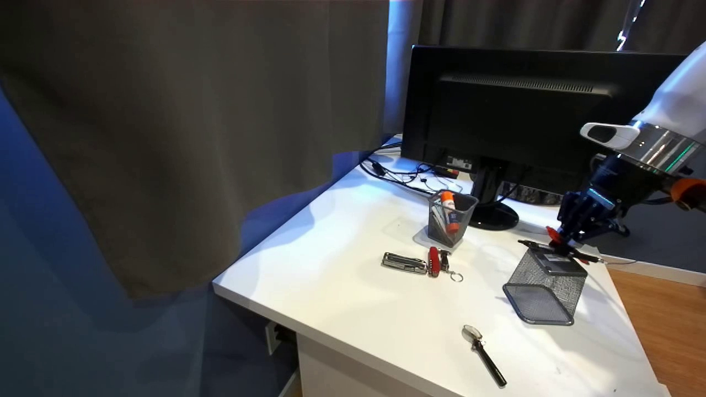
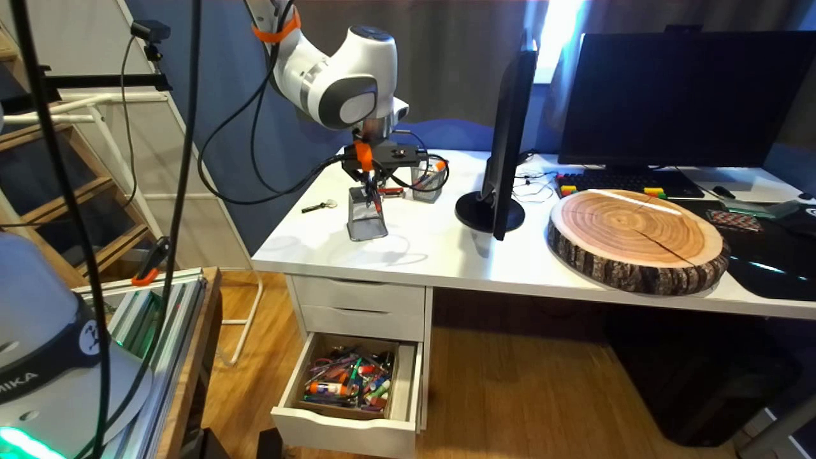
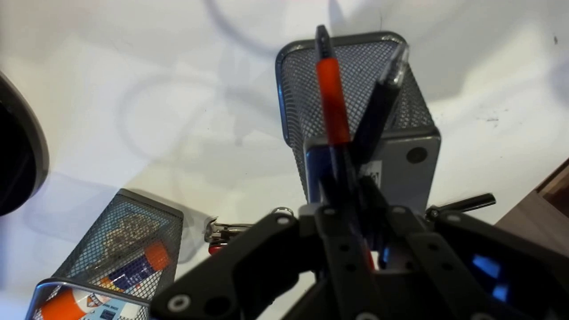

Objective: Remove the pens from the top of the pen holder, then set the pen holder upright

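Bench: one white desk [image 1: 342,275]. Step in hand, judged: the first, unloading; righting not yet begun. Next move should be a straight lift with the squeeze kept, a set-down on the desk, then a fresh grasp and a half-turn to bring the mouth uppermost.

Counts, by bulk:
- Front-facing monitor [image 2: 682,95], 1 of 2; back-turned monitor [image 1: 513,105], 2 of 2.
- Tree-trunk slice [image 2: 637,226], 1.
- Robotiq gripper [image 3: 349,182], 1: jaws nearly together, clamped on the load (last entry), as the wrist view reads.
- Task's pen holder [image 1: 549,284], 1 of 2: wire mesh, inverted, mouth down, directly beneath the jaws; between 5 and 6 o'clock from the back-turned monitor in an exterior view.
- Upright mesh pen holder [image 1: 465,212], 2 of 2: at its 10 o'clock, glue stick [image 1: 451,218], 1, inside.
- Black-handled tool [image 1: 490,364], 1: between 7 and 8 o'clock.
- Folding multi-tool [image 1: 405,263], 1, and red pocket knife [image 1: 434,262], 1: just past 9 o'clock.
- Red-barrelled pen [image 3: 332,100] and black pen [image 3: 377,104], 2 made out: pinched over the upturned base, pointing between 11 and 12 and between 12 and 1 o'clock respectively. Contact with the base: cannot tell.
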You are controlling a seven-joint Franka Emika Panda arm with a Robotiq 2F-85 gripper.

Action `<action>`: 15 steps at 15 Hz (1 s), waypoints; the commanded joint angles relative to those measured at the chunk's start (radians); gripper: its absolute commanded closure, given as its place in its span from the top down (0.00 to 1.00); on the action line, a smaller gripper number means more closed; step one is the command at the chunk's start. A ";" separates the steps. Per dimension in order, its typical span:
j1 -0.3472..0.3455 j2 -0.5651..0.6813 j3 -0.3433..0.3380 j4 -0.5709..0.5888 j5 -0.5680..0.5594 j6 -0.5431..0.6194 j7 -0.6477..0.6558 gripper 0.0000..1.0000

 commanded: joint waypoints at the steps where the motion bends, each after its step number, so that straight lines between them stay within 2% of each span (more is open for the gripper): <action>1: -0.016 -0.042 -0.003 0.004 -0.039 -0.015 0.011 0.04; 5: -0.010 -0.073 -0.052 0.021 -0.063 -0.020 0.026 0.04; 7: 0.014 -0.075 -0.107 0.033 -0.085 -0.010 0.057 0.04; 12: 0.117 -0.026 -0.296 0.088 -0.224 -0.022 0.231 0.04; 15: 0.140 0.041 -0.322 0.139 -0.258 -0.047 0.298 0.04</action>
